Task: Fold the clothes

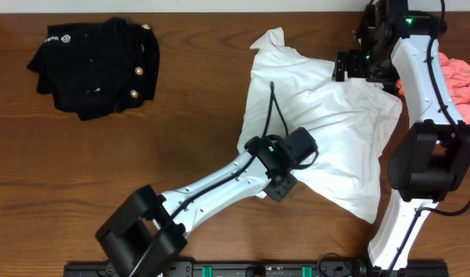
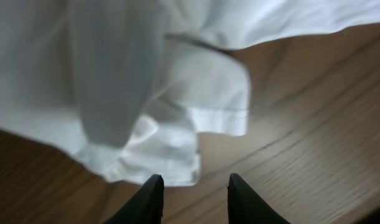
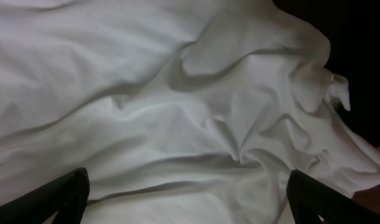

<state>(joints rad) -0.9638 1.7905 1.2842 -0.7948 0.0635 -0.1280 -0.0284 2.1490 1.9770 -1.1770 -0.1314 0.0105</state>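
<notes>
The clothes are spread over the wooden table. A crumpled white T-shirt (image 1: pixel 327 115) lies at centre right. My left gripper (image 1: pixel 276 189) hangs at its lower left hem. In the left wrist view that hem (image 2: pixel 177 134) lies just ahead of the left gripper (image 2: pixel 193 182), which is partly open with only bare wood between its fingers. My right gripper (image 1: pixel 348 66) hovers over the shirt's upper right part. In the right wrist view it (image 3: pixel 188 177) is wide open above wrinkled white cloth (image 3: pixel 177 106), holding nothing.
A black garment with gold buttons (image 1: pixel 96 65) lies bunched at the back left. A pink piece (image 1: pixel 461 81) sits at the right edge, behind the right arm. Bare wooden table (image 1: pixel 142 154) stretches between the black garment and the shirt.
</notes>
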